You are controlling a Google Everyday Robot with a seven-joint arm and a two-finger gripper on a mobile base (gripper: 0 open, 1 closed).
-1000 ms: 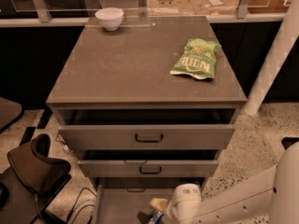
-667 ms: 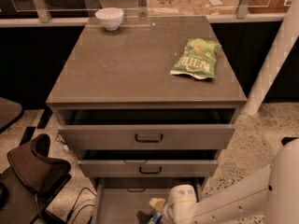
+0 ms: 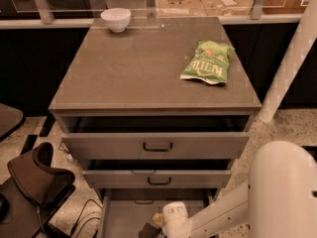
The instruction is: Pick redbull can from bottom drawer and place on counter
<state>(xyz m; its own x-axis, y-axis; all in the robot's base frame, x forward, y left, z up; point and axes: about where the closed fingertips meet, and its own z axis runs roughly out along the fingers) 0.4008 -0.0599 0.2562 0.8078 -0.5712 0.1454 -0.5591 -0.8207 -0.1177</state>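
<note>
The bottom drawer (image 3: 126, 217) is pulled open at the lower edge of the view, showing its plain grey inside. My gripper (image 3: 151, 228) reaches down into it from the right, at the end of the white arm (image 3: 218, 217), low over the drawer floor. The redbull can is barely in view; the gripper and the frame edge hide most of it. The counter (image 3: 138, 68) is the flat grey-brown top of the cabinet, above the drawers.
A green snack bag (image 3: 207, 62) lies on the counter's right side and a white bowl (image 3: 116, 19) at its back left. The top drawer (image 3: 156, 144) and middle drawer (image 3: 157, 177) stand partly open. A brown chair (image 3: 37, 180) and cables are at the left.
My arm and gripper have moved down inside the bottom drawer. Nothing else has moved.
</note>
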